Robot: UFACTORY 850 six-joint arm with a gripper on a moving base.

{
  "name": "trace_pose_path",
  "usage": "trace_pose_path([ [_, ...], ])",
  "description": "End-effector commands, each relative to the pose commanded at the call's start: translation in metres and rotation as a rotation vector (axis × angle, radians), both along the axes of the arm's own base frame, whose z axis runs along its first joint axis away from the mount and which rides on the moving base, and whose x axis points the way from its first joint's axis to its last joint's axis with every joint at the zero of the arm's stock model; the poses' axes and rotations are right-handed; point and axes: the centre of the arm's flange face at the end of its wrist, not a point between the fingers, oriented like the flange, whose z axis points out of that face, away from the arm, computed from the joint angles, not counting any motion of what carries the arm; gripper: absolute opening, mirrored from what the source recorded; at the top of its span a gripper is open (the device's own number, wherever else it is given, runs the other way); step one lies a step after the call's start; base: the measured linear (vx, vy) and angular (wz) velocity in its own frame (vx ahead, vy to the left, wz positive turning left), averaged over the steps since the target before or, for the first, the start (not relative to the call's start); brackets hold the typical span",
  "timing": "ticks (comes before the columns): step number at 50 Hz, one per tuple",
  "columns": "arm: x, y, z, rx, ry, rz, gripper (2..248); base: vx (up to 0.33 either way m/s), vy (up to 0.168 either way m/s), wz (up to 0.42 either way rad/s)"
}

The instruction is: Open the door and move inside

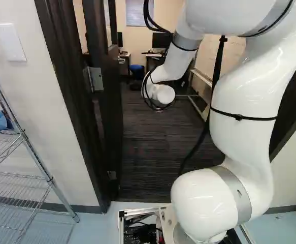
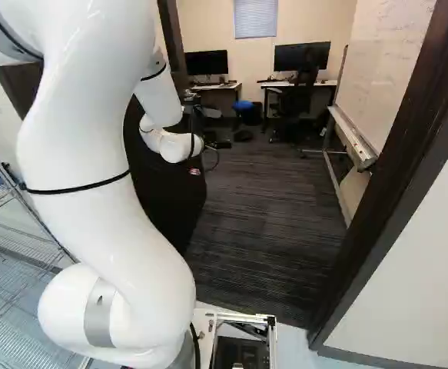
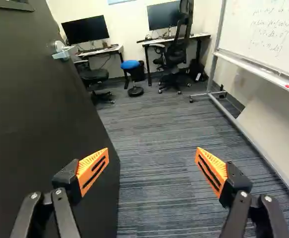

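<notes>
Operator: State the position of the door [image 1: 109, 119].

Technician: The door stands open at the left side of the doorway in the left base view. A hinge [image 1: 95, 79] joins it to the dark frame [image 1: 61, 66]; the panel extends into the room. The handle [image 3: 61, 51] projects near the panel's far edge.

Operator: State the condition of the jaws [image 2: 195, 171].

Technician: Released, with the orange pads [image 3: 93, 171] spread wide apart. In the wrist view, one finger overlaps the door panel and the other overlaps the carpet [image 3: 156, 148]. Contact with the panel cannot be determined.

Operator: Locate the arm [image 1: 247, 96] and its base [image 1: 121, 227].

Technician: The arm reaches through the doorway. The front of the base is on the pale floor, near the carpet's edge.

Operator: List the room fittings.

Technician: Two benches [image 2: 216, 87] stand by the far wall, each carrying a monitor [image 2: 207, 62]. A blue stool [image 3: 130, 64] stands beside the front corner of one bench. A whiteboard [image 2: 385, 61] stands opposite the door.
</notes>
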Motion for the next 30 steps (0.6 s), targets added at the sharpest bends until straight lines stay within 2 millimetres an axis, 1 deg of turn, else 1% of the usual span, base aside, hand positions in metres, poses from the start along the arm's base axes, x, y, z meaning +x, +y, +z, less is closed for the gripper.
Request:
trace_pose_path([
  [30,-0.031,-0.036,0.002,-0.067,0.008,0.039,247,0.0,0.0,0.0],
])
